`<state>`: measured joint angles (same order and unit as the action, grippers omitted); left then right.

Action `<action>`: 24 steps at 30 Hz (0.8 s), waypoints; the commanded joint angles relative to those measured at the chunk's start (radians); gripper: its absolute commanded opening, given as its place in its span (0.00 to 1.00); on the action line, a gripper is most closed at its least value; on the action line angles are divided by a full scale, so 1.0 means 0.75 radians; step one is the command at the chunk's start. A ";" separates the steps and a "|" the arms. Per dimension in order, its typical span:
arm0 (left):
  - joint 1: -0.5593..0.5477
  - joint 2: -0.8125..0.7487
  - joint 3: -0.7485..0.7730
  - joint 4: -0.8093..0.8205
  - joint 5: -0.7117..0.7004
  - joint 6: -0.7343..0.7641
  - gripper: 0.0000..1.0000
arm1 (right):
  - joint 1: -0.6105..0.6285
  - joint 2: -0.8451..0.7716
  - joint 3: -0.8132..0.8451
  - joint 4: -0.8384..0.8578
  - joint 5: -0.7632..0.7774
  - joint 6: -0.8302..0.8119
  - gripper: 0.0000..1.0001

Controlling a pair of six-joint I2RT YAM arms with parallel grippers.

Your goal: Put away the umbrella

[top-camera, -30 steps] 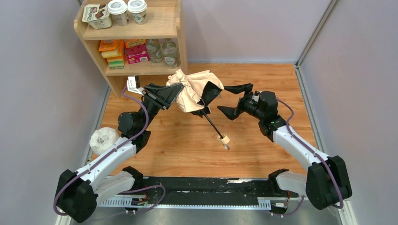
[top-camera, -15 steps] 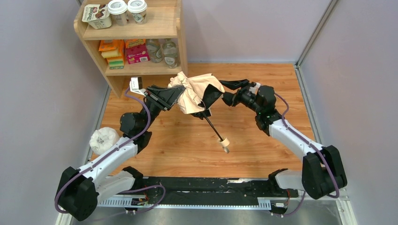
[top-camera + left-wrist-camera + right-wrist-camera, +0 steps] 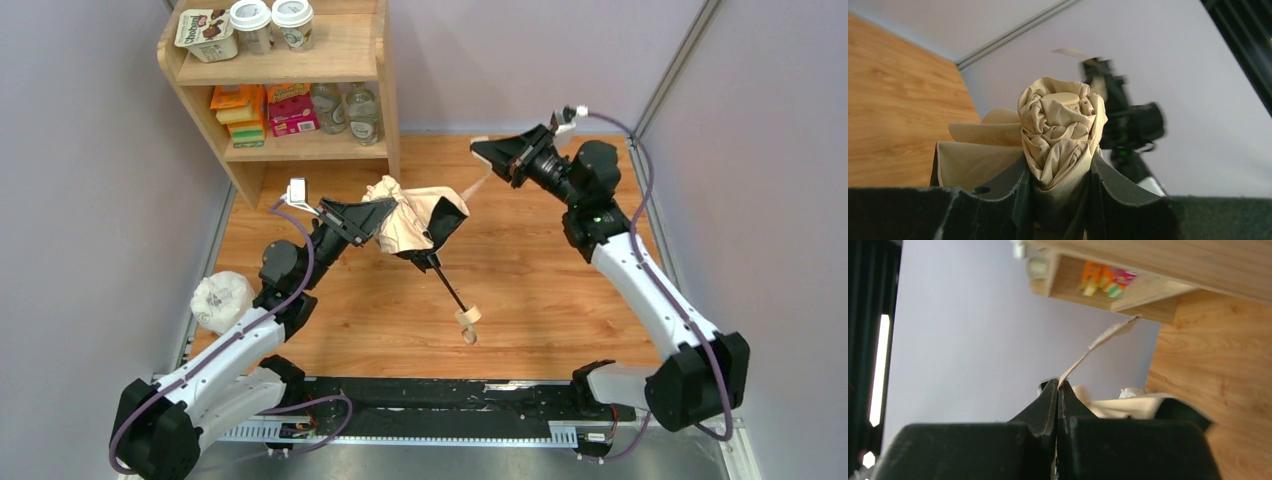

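In front of the wooden shelf (image 3: 300, 100), just off its lower right corner, the umbrella (image 3: 415, 220) is hanging between the two arms above the wooden surface (image 3: 560, 300). The left end effector (image 3: 375, 215) is clamping the bunched beige canopy from the shelf side. In the left wrist view its two fingers (image 3: 1015, 192) are pressing against either flank of a twisted knot of fabric (image 3: 1060, 127), so it is nearly closed, with only the cloth keeping it apart.

The black shaft (image 3: 450, 285) is slanting away from the shelf toward the arm bases and ending in the small pale handle (image 3: 467, 320). Whether the handle is touching the surface cannot be told.

To the right of the shelf, level with its lowest board, the right end effector (image 3: 492, 153) is pinching the beige strap (image 3: 475, 183). The strap is running taut from the canopy's edge up to the fingertips. In the right wrist view the jaws are standing fully together on the thin strip (image 3: 1098, 342), whose free end is pointing toward the shelf.

A white lumpy bag (image 3: 220, 300) is lying well in front of the shelf's left side, beside the left arm. Cups, cartons and bottles are standing on the shelf's tiers.
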<state>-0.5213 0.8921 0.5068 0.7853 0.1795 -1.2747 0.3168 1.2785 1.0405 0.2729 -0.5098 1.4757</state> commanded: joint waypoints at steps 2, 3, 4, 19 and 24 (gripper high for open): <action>0.006 0.025 0.018 -0.182 -0.149 -0.037 0.00 | 0.219 -0.077 0.438 -0.347 -0.140 -0.715 0.00; 0.004 0.068 0.024 -0.172 -0.153 -0.071 0.00 | 0.272 -0.032 0.532 -0.437 -0.177 -0.809 0.00; 0.004 0.089 0.034 -0.166 -0.147 -0.094 0.00 | 0.326 0.001 0.594 -0.535 -0.199 -0.881 0.00; 0.004 0.330 0.161 0.094 -0.057 -0.391 0.00 | 0.668 0.202 0.803 -1.135 -0.155 -1.532 0.00; 0.006 0.430 0.140 0.351 0.008 -0.535 0.00 | 0.700 0.312 1.026 -1.468 -0.096 -1.773 0.00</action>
<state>-0.5213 1.1652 0.5713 0.8024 0.1368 -1.5433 0.8234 1.4818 1.6718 -0.6777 -0.6147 0.3470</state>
